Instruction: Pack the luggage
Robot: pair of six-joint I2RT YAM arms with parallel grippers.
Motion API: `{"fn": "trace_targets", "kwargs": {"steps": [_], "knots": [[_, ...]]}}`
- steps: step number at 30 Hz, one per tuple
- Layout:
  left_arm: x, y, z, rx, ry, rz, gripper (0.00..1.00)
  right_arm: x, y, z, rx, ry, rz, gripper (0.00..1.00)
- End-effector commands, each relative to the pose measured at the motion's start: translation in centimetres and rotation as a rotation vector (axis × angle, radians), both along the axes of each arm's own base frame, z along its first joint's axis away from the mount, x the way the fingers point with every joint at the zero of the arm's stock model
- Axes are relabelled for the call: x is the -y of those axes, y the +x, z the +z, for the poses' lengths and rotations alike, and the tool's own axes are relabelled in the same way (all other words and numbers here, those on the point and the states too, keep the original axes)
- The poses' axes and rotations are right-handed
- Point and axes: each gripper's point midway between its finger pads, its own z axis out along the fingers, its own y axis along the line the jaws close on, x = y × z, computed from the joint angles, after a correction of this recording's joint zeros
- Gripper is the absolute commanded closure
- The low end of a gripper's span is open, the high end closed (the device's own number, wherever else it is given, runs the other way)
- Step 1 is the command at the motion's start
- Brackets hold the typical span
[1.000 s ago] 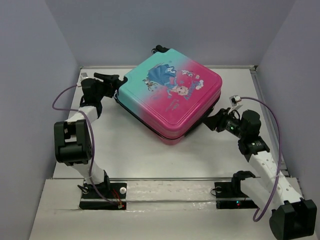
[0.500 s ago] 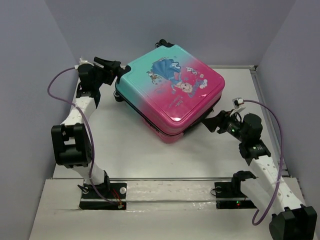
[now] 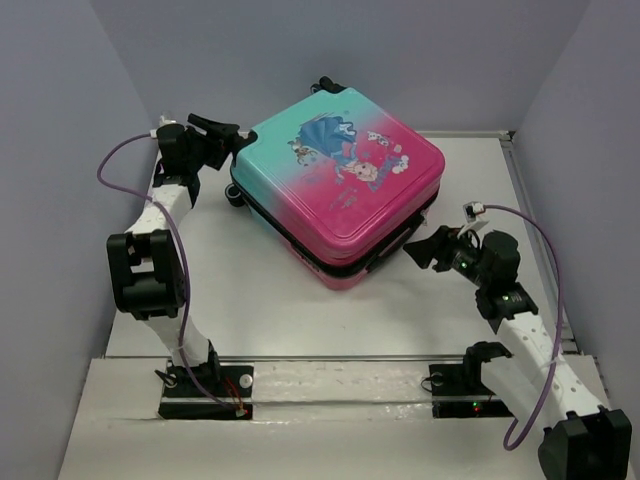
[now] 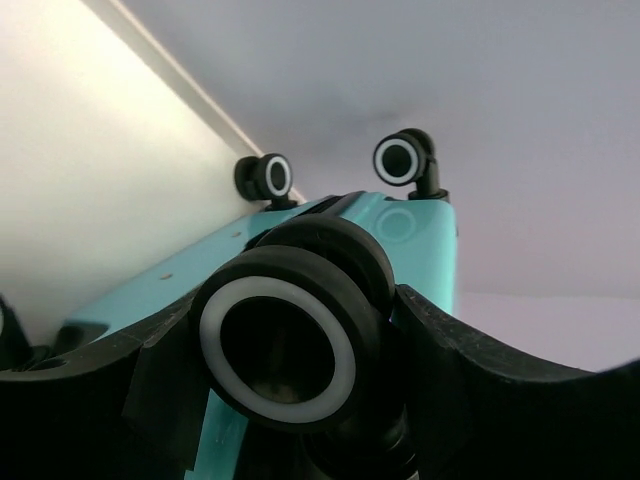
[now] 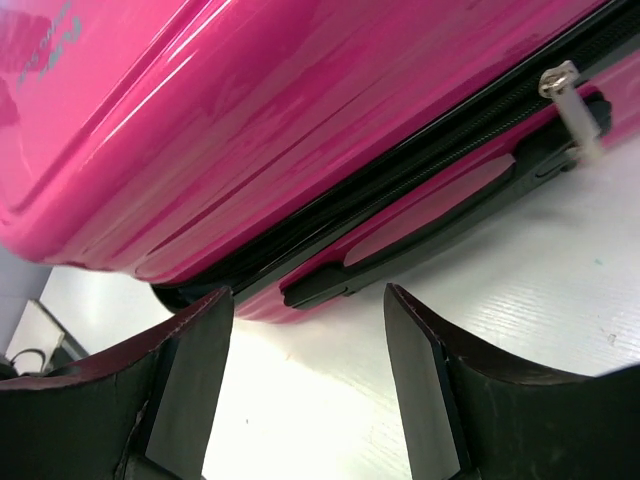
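Observation:
The luggage (image 3: 340, 190) lies on the white table (image 3: 250, 300) with its back-left corner raised, teal at the back left, pink at the front right. My left gripper (image 3: 228, 135) is at its teal back-left corner. In the left wrist view both fingers press around one black, white-ringed wheel (image 4: 280, 350), so this gripper (image 4: 295, 310) is shut on it. Two more wheels (image 4: 400, 160) stand behind. My right gripper (image 3: 425, 247) is open just off the pink front-right side. In its wrist view the gripper (image 5: 308, 295) holds nothing and faces the side handle (image 5: 420, 215).
Grey walls enclose the table on the left, back and right. A raised rim (image 3: 515, 170) runs along the table's right edge. A silver zipper pull (image 5: 565, 95) hangs by the side handle. Purple cables (image 3: 545, 300) loop off both arms.
The luggage has been raised at its teal corner, and my left gripper went up with it. My right gripper opened and now stands just short of the pink side.

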Motion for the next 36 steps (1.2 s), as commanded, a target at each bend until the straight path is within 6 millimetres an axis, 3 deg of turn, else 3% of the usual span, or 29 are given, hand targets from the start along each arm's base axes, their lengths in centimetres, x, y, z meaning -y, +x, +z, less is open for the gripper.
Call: {"fn": "trace_targets", "kwargs": {"steps": [1, 6, 8, 10, 11, 13, 14, 16, 17, 18, 21, 28, 29, 36], "knots": [[0.2, -1.1, 5.9, 0.215, 0.052, -0.043, 0.94, 1.8, 1.7, -0.3, 0.013, -0.028, -0.130, 0.34], [0.5, -1.7, 4.2, 0.176, 0.042, -0.060, 0.87, 4.0, 3.6, -1.6, -0.003, -0.075, -0.278, 0.41], [0.9, -1.8, 4.7, 0.184, 0.031, -0.087, 0.89, 4.6, 4.3, -1.3, 0.005, -0.087, -0.317, 0.41], [1.1, -1.9, 6.3, 0.213, 0.023, -0.095, 0.94, 4.8, 4.8, -0.9, 0.016, -0.088, -0.331, 0.42], [1.1, -2.1, 8.7, 0.251, 0.028, -0.095, 0.94, 4.8, 5.1, -0.6, 0.021, -0.087, -0.334, 0.43], [1.2, -2.3, 10.8, 0.266, 0.031, -0.100, 0.94, 4.8, 5.2, -0.5, 0.026, -0.085, -0.336, 0.44], [1.4, -2.7, 13.5, 0.313, 0.032, -0.113, 0.94, 4.8, 5.3, -0.4, 0.024, -0.078, -0.340, 0.45], [1.7, -3.2, 16.5, 0.346, 0.022, -0.126, 0.94, 4.8, 5.3, -0.7, 0.019, -0.074, -0.345, 0.46], [1.9, -3.2, 16.0, 0.325, 0.021, -0.131, 0.94, 4.8, 5.3, -0.8, 0.014, -0.071, -0.346, 0.46], [1.9, -3.6, 17.3, 0.344, 0.029, -0.128, 0.94, 5.0, 5.3, -0.9, 0.010, -0.069, -0.357, 0.46], [2.1, -3.7, 17.5, 0.334, 0.046, -0.125, 0.94, 4.9, 5.2, -1.5, -0.005, -0.070, -0.352, 0.46], [2.4, -4.3, 11.9, 0.237, 0.010, -0.148, 0.94, 5.4, 4.9, -2.5, -0.029, -0.079, -0.373, 0.46], [2.0, -4.4, 10.4, 0.211, 0.027, -0.127, 0.94, 5.4, 4.9, -2.5, -0.034, -0.075, -0.370, 0.46], [-0.2, -2.9, 4.6, 0.107, 0.069, -0.066, 0.94, 7.2, 5.9, -4.3, -0.057, -0.153, -0.451, 0.54]]}}
